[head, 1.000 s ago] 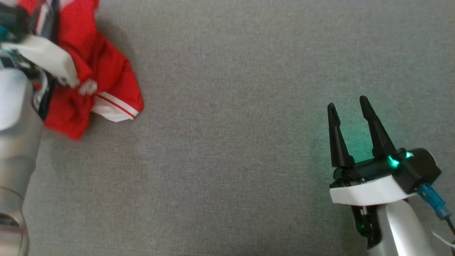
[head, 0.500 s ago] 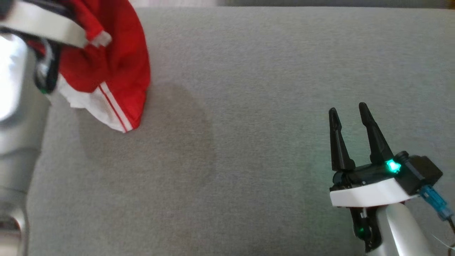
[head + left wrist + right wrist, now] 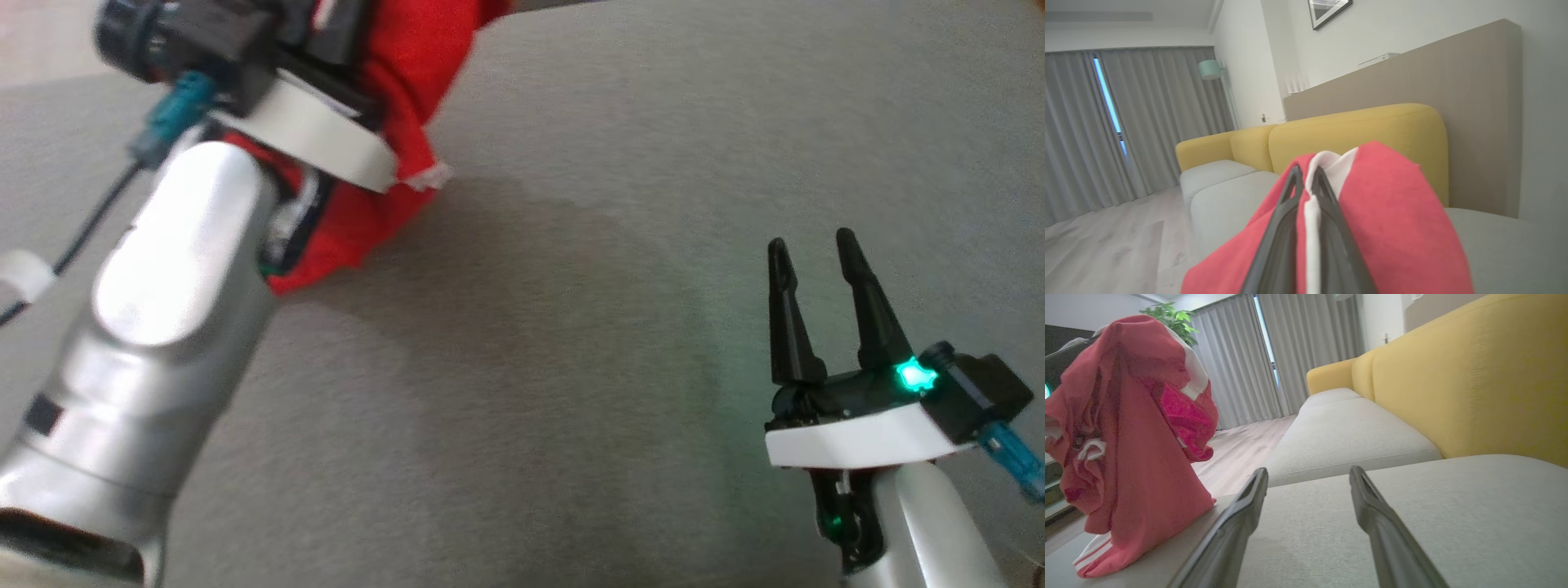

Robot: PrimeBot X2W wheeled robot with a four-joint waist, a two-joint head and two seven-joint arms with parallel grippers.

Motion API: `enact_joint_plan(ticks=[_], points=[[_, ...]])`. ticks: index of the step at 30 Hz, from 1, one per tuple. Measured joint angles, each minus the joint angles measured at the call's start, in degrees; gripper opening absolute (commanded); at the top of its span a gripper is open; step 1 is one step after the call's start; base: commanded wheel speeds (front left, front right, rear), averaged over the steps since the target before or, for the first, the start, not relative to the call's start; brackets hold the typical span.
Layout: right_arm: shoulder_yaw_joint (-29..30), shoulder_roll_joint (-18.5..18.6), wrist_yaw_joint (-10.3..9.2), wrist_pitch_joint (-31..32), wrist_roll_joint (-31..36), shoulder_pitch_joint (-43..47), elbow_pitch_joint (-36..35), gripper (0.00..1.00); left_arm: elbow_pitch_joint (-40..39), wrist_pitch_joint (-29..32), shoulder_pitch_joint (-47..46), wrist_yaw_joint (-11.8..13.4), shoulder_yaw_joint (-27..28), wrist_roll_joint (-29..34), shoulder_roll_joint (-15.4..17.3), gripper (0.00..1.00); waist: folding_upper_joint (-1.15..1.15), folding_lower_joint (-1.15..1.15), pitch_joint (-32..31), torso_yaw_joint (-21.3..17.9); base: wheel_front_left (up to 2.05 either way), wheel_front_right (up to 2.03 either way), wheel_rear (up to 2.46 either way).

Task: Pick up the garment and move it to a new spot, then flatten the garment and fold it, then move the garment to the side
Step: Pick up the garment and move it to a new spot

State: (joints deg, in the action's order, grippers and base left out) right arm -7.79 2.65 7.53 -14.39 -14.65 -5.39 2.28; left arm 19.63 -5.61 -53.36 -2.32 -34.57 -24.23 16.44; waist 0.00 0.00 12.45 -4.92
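Now the left gripper (image 3: 1307, 173) has its jaws clamped on a white-trimmed fold of the red garment (image 3: 1126, 457). It hangs bunched, and its striped hem seems to rest on the grey seat cushion (image 3: 1453, 518). I would lift it clear first, then carry it over the open middle. The right gripper (image 3: 1308, 471), jaws apart and empty, hovers low over the cushion, well apart from the garment. The yellow backrest (image 3: 1474, 375) stands behind.

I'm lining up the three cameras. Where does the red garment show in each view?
Head view: the red garment is at the upper left, running off the top edge.
Left wrist view: bottom centre, pinched between the fingers of the left gripper.
Right wrist view: left side, hanging, striped hem down at the cushion.
Shared landmark: the grey sofa cushion.
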Motion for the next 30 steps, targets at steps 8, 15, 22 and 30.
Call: enact_joint_plan(ticks=[8,15,22,30], points=[[0.49,-0.02,0.00,0.00,-2.48,-1.68,-1.00,1.00,0.89,1.10,-0.07,0.37,-3.99,0.00,-5.05,0.44,0.00,0.00,1.91,-8.84,0.00,0.00,0.00],[0.87,-0.02,0.00,0.00,-3.71,-2.26,-1.57,1.00,6.88,-1.65,-0.06,0.85,-4.75,-0.49,-8.49,1.00,0.00,0.01,4.57,-13.44,0.00,0.00,0.00],[3.46,-0.04,0.00,0.00,-2.81,-2.17,-1.46,1.00,10.32,-6.80,0.19,2.53,-3.72,0.43,-6.11,1.00,0.00,0.01,4.41,-9.84,0.00,0.00,0.00],[6.11,-0.07,0.00,0.00,-1.05,-1.85,-1.23,1.00,7.04,-8.87,11.72,6.49,2.59,-0.31,-0.30,1.00,0.00,0.00,1.82,-3.61,0.00,0.00,0.00]])
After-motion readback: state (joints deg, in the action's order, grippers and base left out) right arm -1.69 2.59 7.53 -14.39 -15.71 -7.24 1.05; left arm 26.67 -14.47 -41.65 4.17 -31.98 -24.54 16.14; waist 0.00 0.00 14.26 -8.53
